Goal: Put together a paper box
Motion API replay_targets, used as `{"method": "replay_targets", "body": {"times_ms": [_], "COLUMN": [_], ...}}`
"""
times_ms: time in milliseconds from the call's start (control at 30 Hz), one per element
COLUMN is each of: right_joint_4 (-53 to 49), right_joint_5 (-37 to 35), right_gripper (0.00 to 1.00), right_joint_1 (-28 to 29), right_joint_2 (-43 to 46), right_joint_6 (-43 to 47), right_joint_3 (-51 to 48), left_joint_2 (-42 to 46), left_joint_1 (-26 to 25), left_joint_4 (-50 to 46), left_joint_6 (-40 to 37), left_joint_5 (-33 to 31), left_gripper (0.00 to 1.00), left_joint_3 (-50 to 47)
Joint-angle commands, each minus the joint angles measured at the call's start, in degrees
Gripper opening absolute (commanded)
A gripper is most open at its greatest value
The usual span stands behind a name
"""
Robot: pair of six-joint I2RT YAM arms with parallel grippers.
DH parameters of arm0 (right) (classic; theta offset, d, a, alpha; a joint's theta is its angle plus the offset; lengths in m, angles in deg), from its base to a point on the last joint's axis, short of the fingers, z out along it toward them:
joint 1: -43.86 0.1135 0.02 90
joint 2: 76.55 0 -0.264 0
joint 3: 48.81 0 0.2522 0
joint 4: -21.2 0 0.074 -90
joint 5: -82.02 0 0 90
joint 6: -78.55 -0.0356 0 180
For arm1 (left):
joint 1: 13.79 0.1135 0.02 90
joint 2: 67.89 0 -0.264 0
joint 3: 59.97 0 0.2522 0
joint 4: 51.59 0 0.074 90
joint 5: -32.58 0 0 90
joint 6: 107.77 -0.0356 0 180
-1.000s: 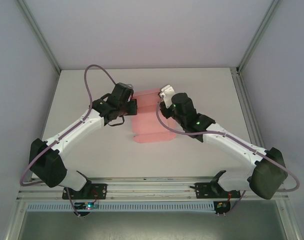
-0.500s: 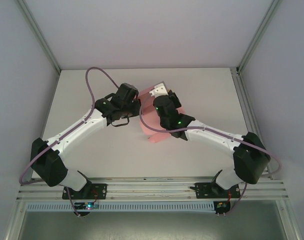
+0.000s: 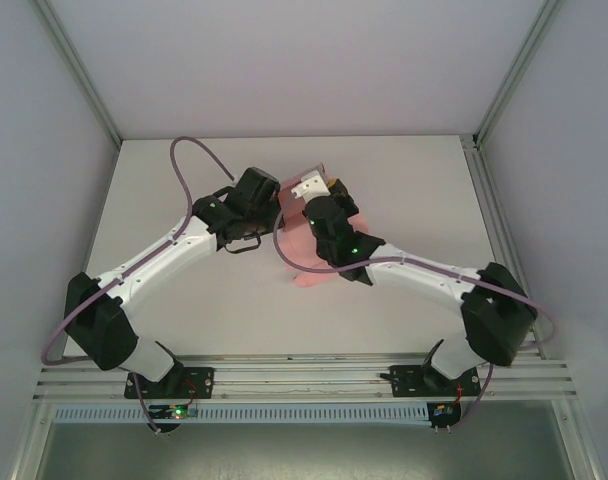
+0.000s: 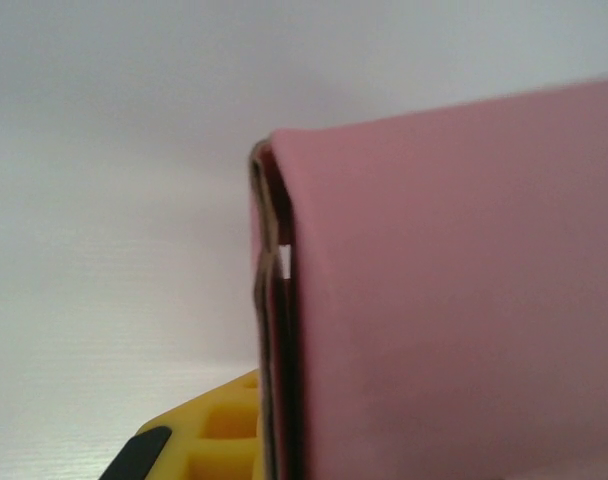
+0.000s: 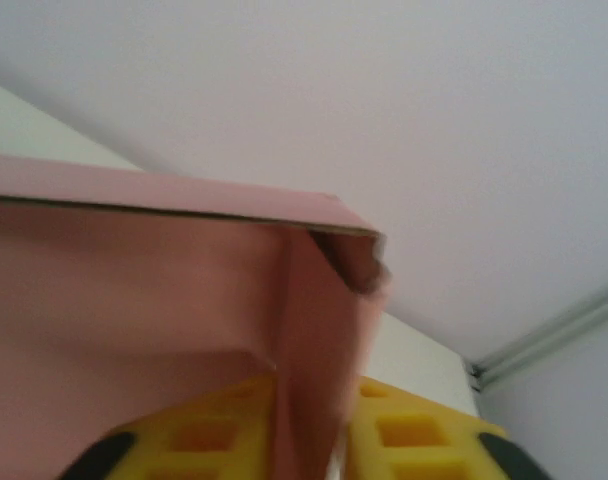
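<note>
My left gripper (image 3: pixel 275 206) clamps the paper box (image 3: pixel 304 268) at its edge; my right gripper (image 5: pixel 309 430) straddles a wall, grip unclear. I should fold squarely along the crease.

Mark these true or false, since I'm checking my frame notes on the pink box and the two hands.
1. The pink thin-card paper box sits between the two arms over the white table. True.
2. The card is a fully flat sheet. False: its panels are folded at angles to each other.
3. A pink panel stands between the right hand's yellow fingers. True.
4. The left hand is wide open. False: it is shut on the card's layered edge.
</note>
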Motion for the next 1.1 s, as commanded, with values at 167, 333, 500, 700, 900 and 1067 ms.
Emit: {"method": "replay_targets", "body": {"times_ms": [167,333,500,700,900,1067], "right_joint_4": [-10.45,-11.89,-13.92,-19.00,-26.79,-31.18], "right_joint_5": [38.21,35.88,32.27,30.58,31.99,31.61], "right_gripper": [0.96,0.98,0.98,0.98,0.98,0.98], "right_joint_1": [-0.21,-1.08,-3.71,-8.41,-12.97,-14.41], "right_joint_2": [21.41,33.01,41.05,48.67,53.06,54.04], "right_joint_6": [-9.76,-12.95,-17.02,-22.94,-27.71,-29.06], "right_joint_3": [-6.87,-10.99,-13.82,-16.87,-16.77,-16.44], "left_joint_2": [-0.71,0.48,2.65,-3.96,-16.97,-26.57], "left_joint_1": [-0.40,-0.28,-0.28,-0.30,-0.44,-5.21], "left_joint_4": [1.05,2.02,6.86,-3.96,-20.13,-26.34], "left_joint_6": [-7.34,-11.02,-26.35,-52.01,-67.44,-81.17], "left_joint_5": [-6.78,-6.41,-1.42,7.86,-8.28,-22.15], "left_gripper": [0.00,0.00,0.00,0.00,0.00,0.00], "left_joint_3": [1.36,0.98,-1.53,5.69,19.40,23.36]}}
